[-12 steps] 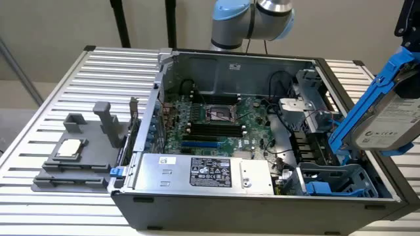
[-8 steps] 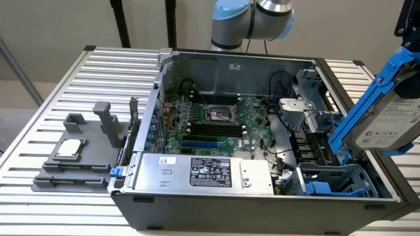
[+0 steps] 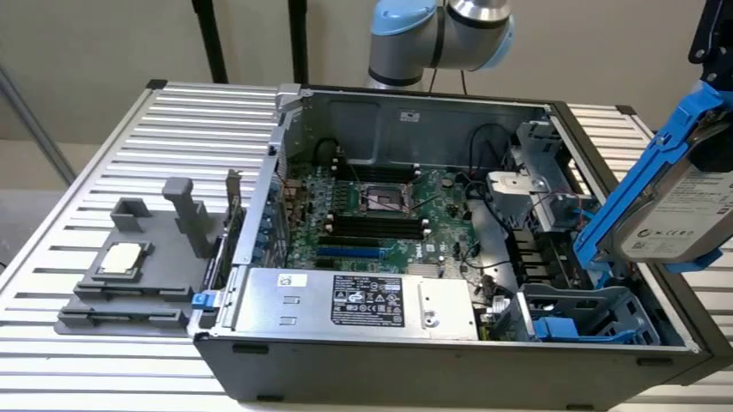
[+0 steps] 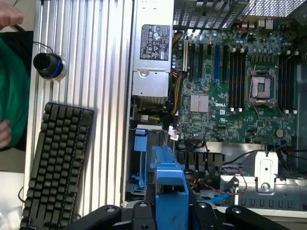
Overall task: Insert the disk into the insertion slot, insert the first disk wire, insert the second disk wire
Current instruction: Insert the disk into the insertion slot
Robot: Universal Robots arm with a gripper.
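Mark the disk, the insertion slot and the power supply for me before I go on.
disk (image 3: 685, 225): exterior view, on its white label.
insertion slot (image 3: 596, 305): exterior view, on its ribbed wall.
power supply (image 3: 275, 300): exterior view, on its silver top.

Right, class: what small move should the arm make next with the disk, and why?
Probably lower the disk toward the insertion slot: the gripper holds it tilted above the slot, not yet seated, and the slot looks empty.

Silver-grey disk, blue frame; slate-blue insertion slot
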